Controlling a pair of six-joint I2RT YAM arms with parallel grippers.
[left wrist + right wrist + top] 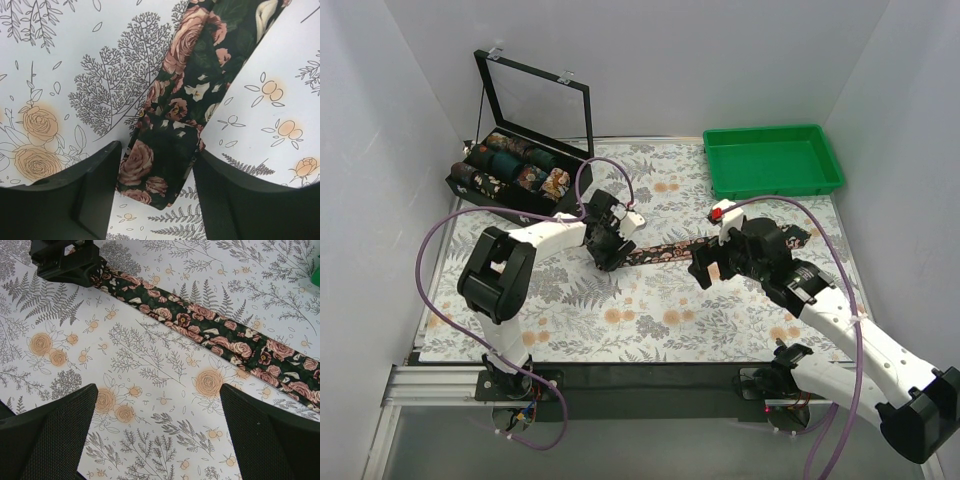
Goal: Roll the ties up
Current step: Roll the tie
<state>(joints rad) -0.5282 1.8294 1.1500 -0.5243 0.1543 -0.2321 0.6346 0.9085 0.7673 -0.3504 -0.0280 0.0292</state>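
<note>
A dark tie [665, 250] with pink roses lies flat as a strip across the middle of the floral cloth, running from the left gripper towards the right. My left gripper [610, 250] is low over its narrow end. In the left wrist view the tie [190, 100] ends between the jaws of the left gripper [157, 190], which are open and straddle it. My right gripper [705, 268] is open and empty, just in front of the strip. In the right wrist view the tie [200, 320] runs beyond the right gripper [157, 430], with the left gripper [65, 260] at its far end.
A black display box [470, 190] with its glass lid raised stands at the back left and holds several rolled ties [515, 165]. A green tray [772, 160] sits at the back right. The floral table covering [620, 310] spans the table. White walls close in on three sides.
</note>
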